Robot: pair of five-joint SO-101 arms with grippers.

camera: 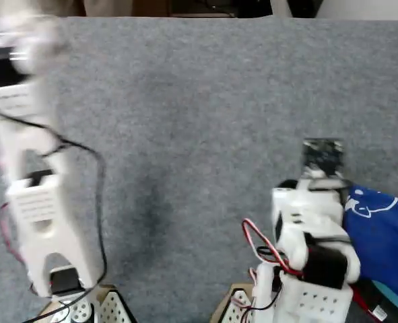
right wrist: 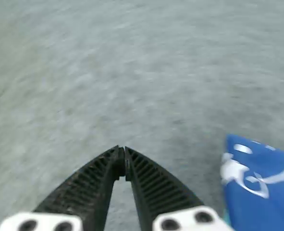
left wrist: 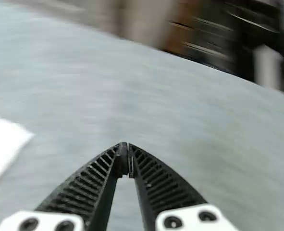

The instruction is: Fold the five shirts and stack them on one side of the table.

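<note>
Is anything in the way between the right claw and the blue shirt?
No, nothing visible. The right gripper is shut over the grey table, and the blue shirt lies close beside it, with only table between them.

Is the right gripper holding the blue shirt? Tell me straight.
No: the right gripper is shut on nothing above the grey table, and the blue shirt lies beside it, apart from its fingers.

The table (camera: 205,101) is found covered throughout in grey felt-like cloth, and beyond its far edge blurred brown and dark furniture (left wrist: 214,38) is noted, its detail not discernible.
</note>
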